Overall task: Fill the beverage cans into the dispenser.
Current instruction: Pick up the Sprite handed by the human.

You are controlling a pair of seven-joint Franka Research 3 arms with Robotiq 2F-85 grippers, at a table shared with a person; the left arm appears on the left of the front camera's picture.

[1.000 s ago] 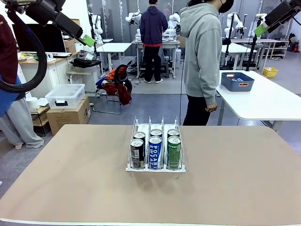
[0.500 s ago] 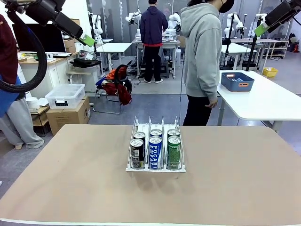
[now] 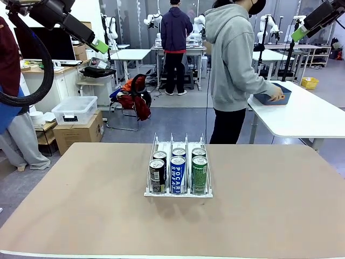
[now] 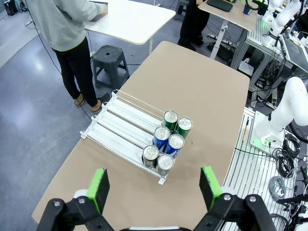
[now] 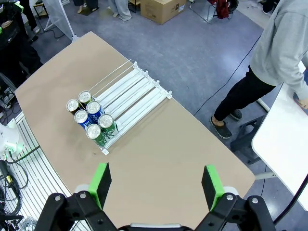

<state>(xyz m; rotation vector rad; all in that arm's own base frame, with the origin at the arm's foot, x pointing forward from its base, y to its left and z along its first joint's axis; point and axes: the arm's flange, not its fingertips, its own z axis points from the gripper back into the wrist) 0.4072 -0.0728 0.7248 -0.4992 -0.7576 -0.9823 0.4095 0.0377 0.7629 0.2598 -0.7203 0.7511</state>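
The brown table (image 3: 81,216) takes up the whole lower half of the front view. Its near edge runs along the bottom of the picture and its far edge lies just behind the dispenser. Broad bare surface lies open to the left, to the right and in front of the rack. Beyond the far edge grey floor separates it from a white side table (image 3: 307,116) at the right.

A person in a grey hoodie (image 3: 232,59) stands between the two tables, turned toward the side table. The person's hand (image 3: 276,96) rests on the rim of a blue bin (image 3: 268,99) there.

The left arm (image 3: 54,13) hangs high at the upper left and the right arm (image 3: 323,13) high at the upper right. Both are well above the tabletop and well apart from the rack. The left gripper (image 4: 154,187) looks down on the table with its green-padded fingers (image 4: 98,188) spread wide and holding nothing. The right gripper (image 5: 157,185) has its fingers (image 5: 212,186) spread just as wide, also holding nothing.

The dispenser (image 3: 163,141) sits near the middle of the table, toward the far edge, with its three lanes running away from the robot. The far stretch of each lane shows bare white base.

Six cans (image 4: 166,142) stand upright, crowded at the robot-side end, two deep in each lane. In the front view a black can (image 3: 157,176) leads the left lane, a blue can (image 3: 178,175) the middle and a green can (image 3: 199,175) the right. Each touches the like-coloured can behind it.
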